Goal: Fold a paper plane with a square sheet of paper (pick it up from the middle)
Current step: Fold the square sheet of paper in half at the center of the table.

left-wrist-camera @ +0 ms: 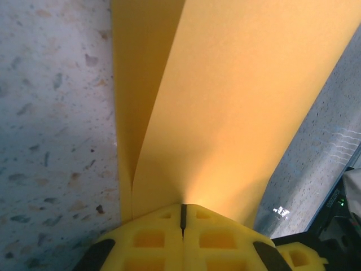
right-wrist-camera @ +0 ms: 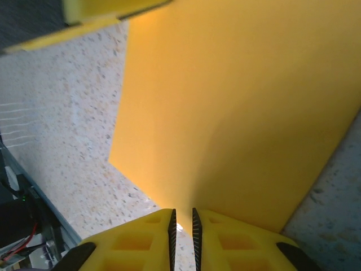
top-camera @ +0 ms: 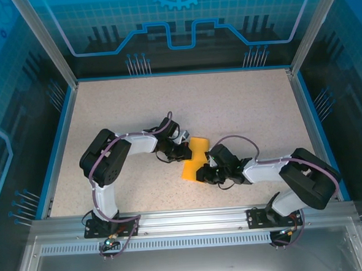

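Left hand (left-wrist-camera: 182, 210): fingers pressed together, clamped on the square sheet of paper (left-wrist-camera: 237, 101), which is bent double at the tips. Right hand (right-wrist-camera: 182, 213): a narrow slit is shown between the fingers (grip cannot be told), with the sheet's edge at the tips. Table (top-camera: 247, 107): speckled beige, sheet held mid-table between both hands. Walls (top-camera: 18, 90): blue panels.

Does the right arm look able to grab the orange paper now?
Probably yes. The right hand sits right at the edge of the orange paper with nothing between them. The left hand is pinching the paper too, holding it at the table top.
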